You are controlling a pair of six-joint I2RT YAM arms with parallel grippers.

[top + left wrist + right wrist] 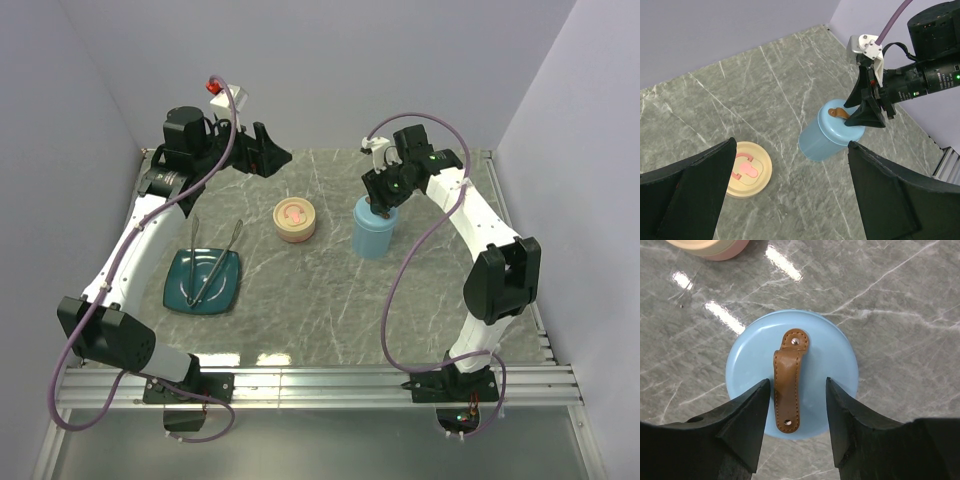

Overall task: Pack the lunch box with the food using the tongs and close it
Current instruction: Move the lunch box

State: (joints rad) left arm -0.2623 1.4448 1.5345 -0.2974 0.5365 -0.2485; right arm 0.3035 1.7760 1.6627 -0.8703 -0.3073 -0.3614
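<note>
as its arm bends downward, right claw straddles brown strap

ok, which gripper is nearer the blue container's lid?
Right. Right gripper hangs above the blue lid, fingers either side of its brown strap; left gripper is well away, back-left of it.

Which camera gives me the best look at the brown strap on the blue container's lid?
The right wrist view: the brown strap lies full length between the right gripper's fingers, both rivets visible. The left wrist view shows only one end beside that gripper. In the top external view the gripper hides it.
</note>
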